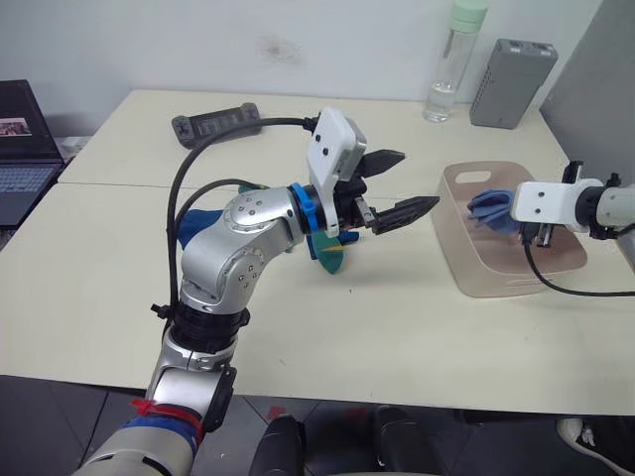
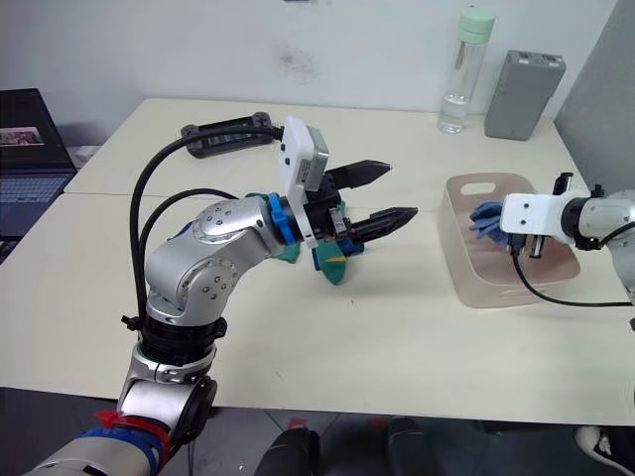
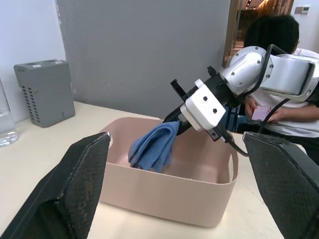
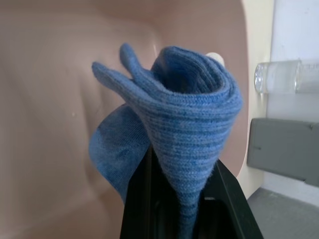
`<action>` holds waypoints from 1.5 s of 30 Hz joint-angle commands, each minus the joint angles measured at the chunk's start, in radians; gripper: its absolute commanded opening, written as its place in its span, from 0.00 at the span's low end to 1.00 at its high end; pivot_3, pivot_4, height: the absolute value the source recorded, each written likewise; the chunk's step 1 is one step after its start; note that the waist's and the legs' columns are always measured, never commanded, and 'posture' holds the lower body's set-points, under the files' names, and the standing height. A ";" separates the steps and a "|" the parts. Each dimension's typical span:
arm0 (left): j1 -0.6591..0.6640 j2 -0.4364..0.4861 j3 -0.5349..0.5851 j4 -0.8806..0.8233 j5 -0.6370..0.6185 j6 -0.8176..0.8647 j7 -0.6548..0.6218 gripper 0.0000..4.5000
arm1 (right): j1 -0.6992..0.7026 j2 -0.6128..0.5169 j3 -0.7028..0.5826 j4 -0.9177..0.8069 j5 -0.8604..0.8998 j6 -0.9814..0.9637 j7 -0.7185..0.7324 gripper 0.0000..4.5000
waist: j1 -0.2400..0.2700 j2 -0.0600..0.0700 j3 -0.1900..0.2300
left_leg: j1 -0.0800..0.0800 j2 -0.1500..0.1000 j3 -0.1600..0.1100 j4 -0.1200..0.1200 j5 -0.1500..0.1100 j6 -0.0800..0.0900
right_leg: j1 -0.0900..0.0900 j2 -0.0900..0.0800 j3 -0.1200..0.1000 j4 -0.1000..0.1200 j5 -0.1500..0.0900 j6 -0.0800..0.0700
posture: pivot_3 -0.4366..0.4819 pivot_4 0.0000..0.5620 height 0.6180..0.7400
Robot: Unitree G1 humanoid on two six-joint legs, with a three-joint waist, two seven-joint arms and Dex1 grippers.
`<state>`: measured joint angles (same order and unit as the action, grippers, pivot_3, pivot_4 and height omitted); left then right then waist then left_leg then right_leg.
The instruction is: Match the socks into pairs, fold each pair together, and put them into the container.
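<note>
A folded pair of light blue socks (image 4: 184, 124) hangs over the inside of the pale pink container (image 1: 474, 273) at the table's right side, with my right gripper (image 1: 503, 210) shut on its upper end. My left gripper (image 1: 418, 179) is open and empty, raised above the table's middle and pointing at the container (image 3: 164, 196). A green sock with yellow marks (image 1: 331, 256) lies on the table beneath my left wrist. Part of a dark blue sock (image 1: 201, 220) shows behind my left forearm.
At the table's far right stand a clear bottle (image 1: 451, 64) and a grey ribbed box (image 1: 511, 69). A black power strip (image 1: 213, 121) lies at the far middle, a laptop (image 1: 25, 149) at the left. A person (image 3: 279, 45) sits beyond the container.
</note>
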<state>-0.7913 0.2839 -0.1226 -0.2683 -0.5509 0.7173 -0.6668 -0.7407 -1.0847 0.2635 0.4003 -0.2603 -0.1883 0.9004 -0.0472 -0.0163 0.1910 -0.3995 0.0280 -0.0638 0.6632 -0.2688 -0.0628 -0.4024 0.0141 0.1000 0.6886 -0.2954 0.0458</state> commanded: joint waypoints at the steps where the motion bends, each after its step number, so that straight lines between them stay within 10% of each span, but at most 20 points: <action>1: -0.003 0.007 -0.001 -0.047 -0.014 0.007 -0.007 0.99 | -0.002 0.018 0.004 0.033 -0.040 -0.047 -0.001 0.00 | -0.001 0.000 0.000 | 0.000 0.000 0.000 0.000 0.000 0.000 | 0.000 0.000 0.000 0.000 0.000 0.000 | 0.48 0.27 1.00; 4: -0.002 0.017 -0.003 -0.051 -0.012 0.015 -0.013 0.99 | -0.001 0.034 0.006 0.056 -0.047 -0.054 0.033 0.00 | -0.001 0.000 0.000 | 0.000 0.000 0.000 0.001 0.000 0.000 | 0.000 0.000 0.000 0.001 0.000 0.000 | 0.48 0.27 1.00; 17: -0.010 0.059 -0.001 -0.026 0.001 -0.005 -0.056 1.00 | -0.094 0.016 0.001 0.081 0.031 -0.013 0.362 0.99 | -0.002 0.000 0.000 | 0.001 0.000 0.000 0.001 0.000 0.001 | 0.000 0.000 0.000 0.004 0.000 0.000 | 0.48 0.27 1.00; 26: 0.001 0.062 -0.017 -0.013 0.027 -0.034 -0.071 1.00 | -0.294 -0.036 0.015 0.126 0.049 0.037 0.658 0.99 | -0.003 0.000 0.000 | 0.001 0.000 -0.001 0.002 0.000 0.001 | 0.000 -0.001 0.000 0.005 0.000 0.000 | 0.48 0.27 1.00; 33: 0.065 0.130 0.032 -0.038 0.038 -0.036 -0.063 1.00 | -0.450 0.117 -0.067 0.223 0.097 0.085 0.469 0.99 | -0.019 0.001 0.000 | 0.003 0.001 0.001 0.001 0.000 0.002 | -0.001 -0.001 0.000 0.008 0.000 -0.001 | 0.48 0.27 1.00; 45: 0.449 0.220 0.280 -0.155 0.122 -0.150 0.116 1.00 | 0.054 0.625 -0.318 -0.645 0.459 0.871 -0.080 0.99 | 0.009 0.001 -0.001 | -0.002 0.001 -0.010 0.002 0.001 0.001 | -0.003 -0.003 -0.004 0.010 0.000 -0.001 | 0.48 0.27 1.00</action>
<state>-0.3738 0.5015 0.1073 -0.3792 -0.4473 0.6084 -0.5797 -0.7329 -0.4770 -0.0254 -0.1351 0.1628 0.6200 0.8905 -0.0383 -0.0156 0.1902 -0.4006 0.0294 -0.0734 0.6646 -0.2680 -0.0617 -0.4048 0.0101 0.0958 0.6982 -0.2955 0.0449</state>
